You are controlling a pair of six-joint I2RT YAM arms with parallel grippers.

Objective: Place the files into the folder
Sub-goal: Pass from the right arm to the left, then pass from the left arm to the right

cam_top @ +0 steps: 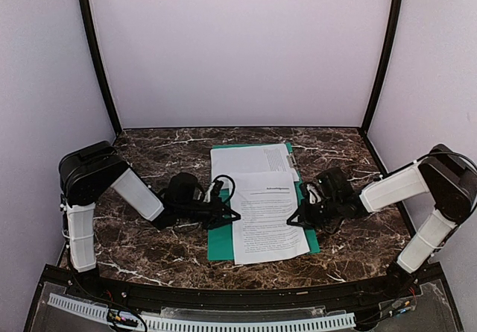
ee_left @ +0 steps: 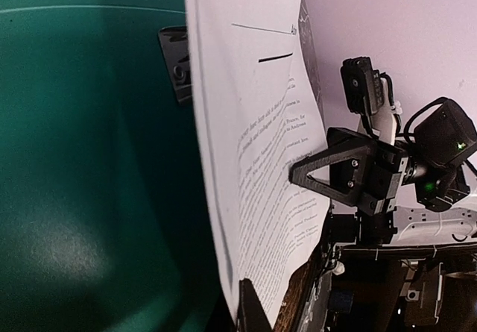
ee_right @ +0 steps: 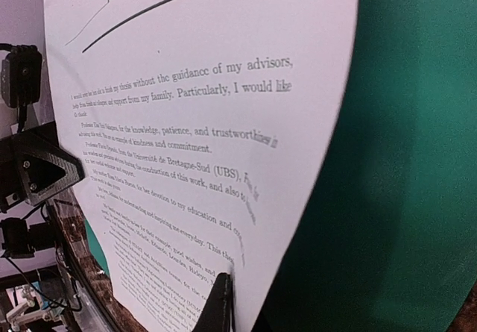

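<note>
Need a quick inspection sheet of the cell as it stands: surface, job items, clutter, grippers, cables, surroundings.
Surface: dark marble table.
Job's things: green folder lies flat mid-table; far sheet lies on it; near sheet overlaps the far sheet and bows up off the folder.
Clutter: nothing seen.
Grippers: left gripper shut on the near sheet's left edge; right gripper slightly open at its right edge.
Cables: black cable loops at the left wrist.
Surroundings: white walls, black corner posts.
</note>
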